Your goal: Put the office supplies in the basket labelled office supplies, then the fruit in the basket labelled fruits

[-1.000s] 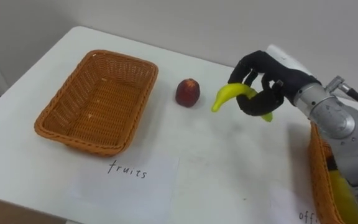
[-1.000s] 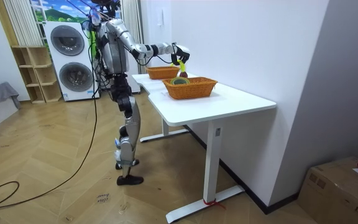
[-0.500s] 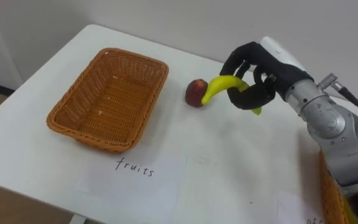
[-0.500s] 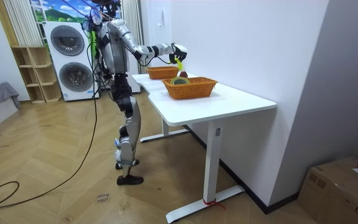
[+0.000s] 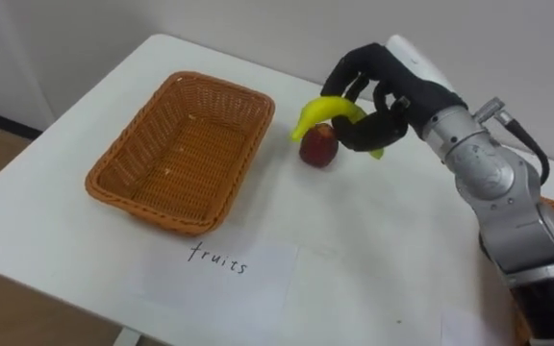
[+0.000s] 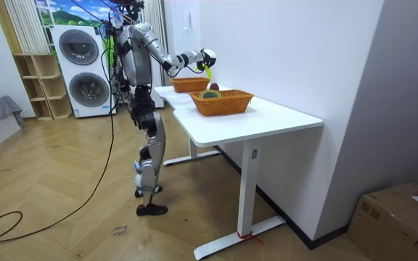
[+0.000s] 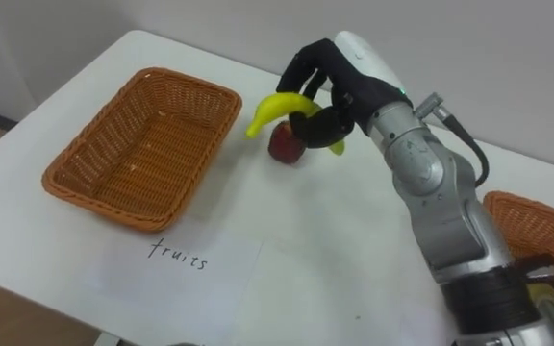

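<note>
One fruit in the grip: the right robot hand (image 5: 390,91) has its fingers curled round the banana (image 5: 319,108), mid-air over the bench (image 5: 373,250), just right of the fruit basket (image 5: 186,154). The basket is empty. The banana's long end pokes out left toward the basket's right rim. A red fruit (image 5: 319,148) sits on the bench right under the hand, close to the basket.

Risks, as I judge them:
- The hold looks to be on one part of the banana with most of it sticking out, so it could swivel or slip in the fingers.
- Letting go here would drop it on the bench or onto the red fruit, short of the basket.
- Coming in low, the banana tip could catch the rim and shove the light wicker sideways.
- Lowering the hand could knock the red fruit and set it rolling, with the far edge of the bench not far off.

Surface: white bench, smooth and bare, with a paper label (image 5: 221,272) near the fruit basket. A second basket (image 7: 527,221) is at the right.

Room: robot stands at the bench's long side. Stacked washing machines (image 6: 78,69) and a wooden shelf (image 6: 38,87) are behind it. The wood floor (image 6: 64,217) has a herringbone pattern, and a cardboard box (image 6: 398,217) is at the room view's right.
</note>
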